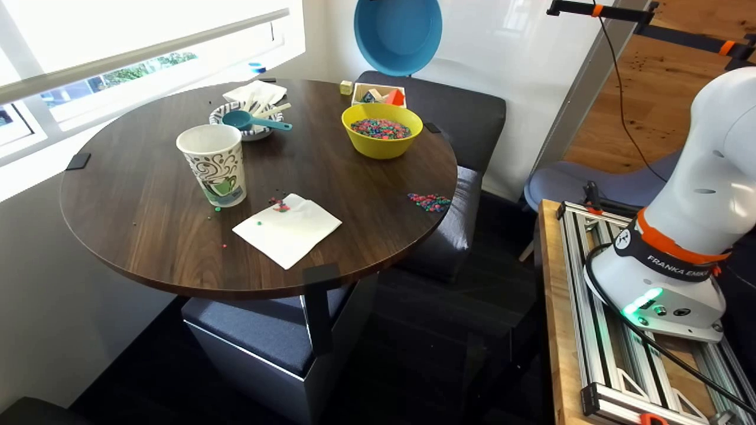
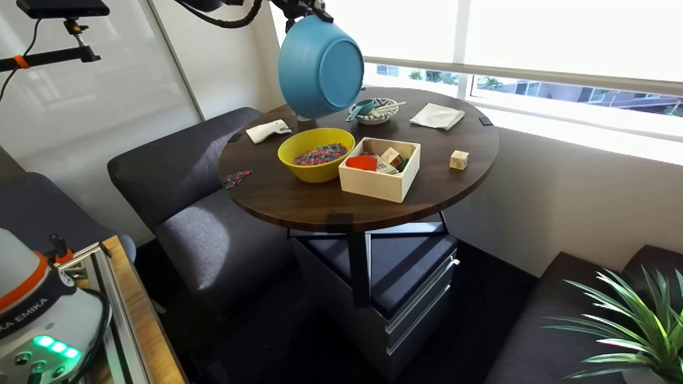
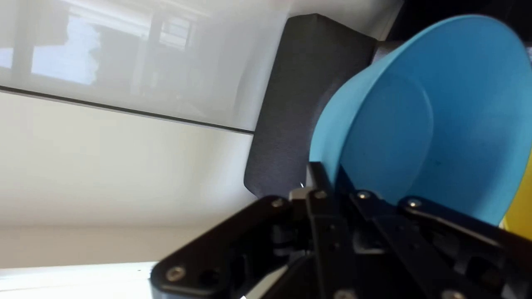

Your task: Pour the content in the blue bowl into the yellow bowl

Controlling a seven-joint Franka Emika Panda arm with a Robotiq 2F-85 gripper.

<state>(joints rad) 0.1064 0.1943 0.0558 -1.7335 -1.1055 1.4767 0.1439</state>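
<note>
Above the table (image 1: 360, 236): blue bowl (image 2: 312, 74) on its side, content (image 1: 381, 128) in the yellow bowl (image 1: 381, 149)

In the air over the table, the blue bowl hangs steeply tilted, higher than the yellow bowl and apart from it, in both exterior views. The tool (image 3: 329, 170) grasps the blue bowl's wall at the rim, one side of the grip inside and the other outside; in the wrist view the bowl's interior shows smooth blue. The yellow bowl stands upright on the table and holds the content, a heap of small multicoloured pieces. A patch of loose pieces (image 1: 430, 202) lies near the table's edge, and a few more lie on and around a white napkin (image 1: 289, 233).

Just beside the yellow bowl is a wooden box (image 2: 368, 185) of blocks (image 2: 392, 157); whether box and bowl touch cannot be told. A single cube (image 2: 459, 161) sits apart, near the edge. A patterned dish (image 2: 373, 119) carries a teal scoop (image 1: 239, 120) and pale sticks (image 1: 277, 109), with a second napkin (image 2: 437, 116) near it. A tall paper cup (image 1: 215, 171) stands upright between the dish and the white napkin in an exterior view.
</note>
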